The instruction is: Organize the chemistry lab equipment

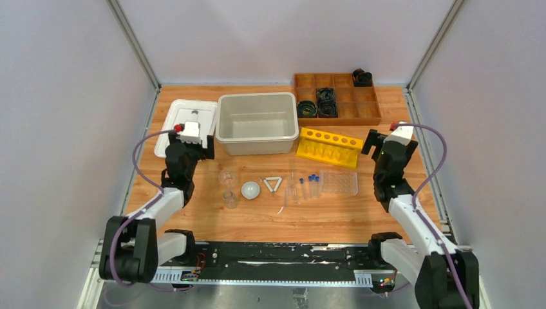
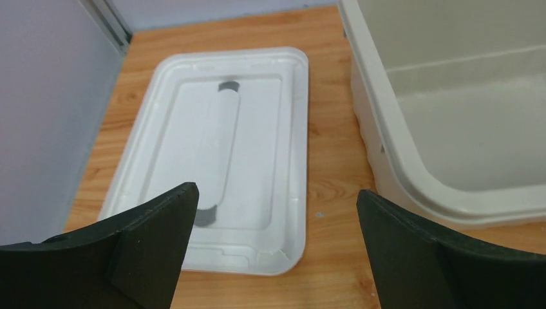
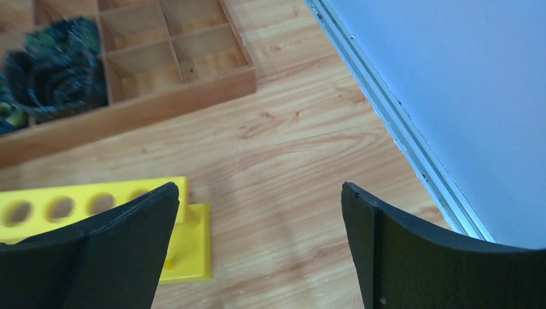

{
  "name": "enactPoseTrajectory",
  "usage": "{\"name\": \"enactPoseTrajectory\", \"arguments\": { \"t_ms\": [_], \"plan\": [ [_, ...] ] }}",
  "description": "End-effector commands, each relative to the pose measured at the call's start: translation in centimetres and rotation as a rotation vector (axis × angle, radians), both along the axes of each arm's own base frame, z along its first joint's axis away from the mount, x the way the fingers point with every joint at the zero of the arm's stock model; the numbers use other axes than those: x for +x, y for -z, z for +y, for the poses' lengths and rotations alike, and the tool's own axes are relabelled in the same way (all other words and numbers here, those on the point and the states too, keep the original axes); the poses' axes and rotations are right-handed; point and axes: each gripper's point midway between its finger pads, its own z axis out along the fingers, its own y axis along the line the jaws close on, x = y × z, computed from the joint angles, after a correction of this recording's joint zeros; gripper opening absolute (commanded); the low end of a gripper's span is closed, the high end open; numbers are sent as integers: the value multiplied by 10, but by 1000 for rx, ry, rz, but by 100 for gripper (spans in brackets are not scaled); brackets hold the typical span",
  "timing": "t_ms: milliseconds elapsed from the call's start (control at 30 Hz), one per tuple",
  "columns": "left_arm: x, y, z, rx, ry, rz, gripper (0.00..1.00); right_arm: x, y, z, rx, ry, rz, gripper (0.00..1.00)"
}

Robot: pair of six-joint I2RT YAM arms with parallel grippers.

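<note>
The chemistry lab equipment lies in a row mid-table in the top view: two clear beakers [image 1: 228, 187], a white round dish [image 1: 250, 189], a white triangle frame [image 1: 272, 183], thin clear rods [image 1: 286, 195] and blue-capped tubes [image 1: 312, 183]. My left gripper [image 1: 193, 145] hangs open above the near end of a white tray [image 2: 212, 154], well left of and behind the beakers; nothing is between its jaws [image 2: 277, 219]. My right gripper [image 1: 381, 143] stands open over bare wood [image 3: 261, 219] beside the yellow rack [image 3: 96, 212], empty.
A big white tub [image 1: 257, 122] sits behind the row, its rim [image 2: 418, 187] close to my left gripper. A yellow tube rack [image 1: 329, 147], a clear flat tray [image 1: 339, 183] and a wooden divided box [image 1: 337, 98] holding black coils lie right. Metal frame rail [image 3: 399, 129] borders the table's right edge.
</note>
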Motion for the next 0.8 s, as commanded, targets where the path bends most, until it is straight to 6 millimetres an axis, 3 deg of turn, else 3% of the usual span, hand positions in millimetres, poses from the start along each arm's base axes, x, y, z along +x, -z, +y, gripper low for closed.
{"name": "enactPoseTrajectory", "arguments": {
  "t_ms": [0,100,200,267,367,433,533,767],
  "plan": [
    [-18,-5,12,1,-11,131,100,-26,-1,3,141,39,126,100],
    [-28,-27,6,-11,33,156,100,-34,-10,22,418,46,126,100],
    [-37,-45,3,-29,63,215,100,-22,-26,70,557,-230,107,98],
    [-42,-52,2,-49,73,270,100,-16,-22,91,590,-317,151,98],
    [-43,-64,3,-60,64,320,100,-14,-8,115,480,-338,332,95],
    [-42,-69,5,-58,50,346,100,-15,1,134,378,-347,420,86],
    [-43,-74,8,-61,31,369,100,-20,8,177,293,-424,478,74],
    [-49,-90,6,-101,28,368,100,-22,43,250,233,-548,586,63]
  ]
}}
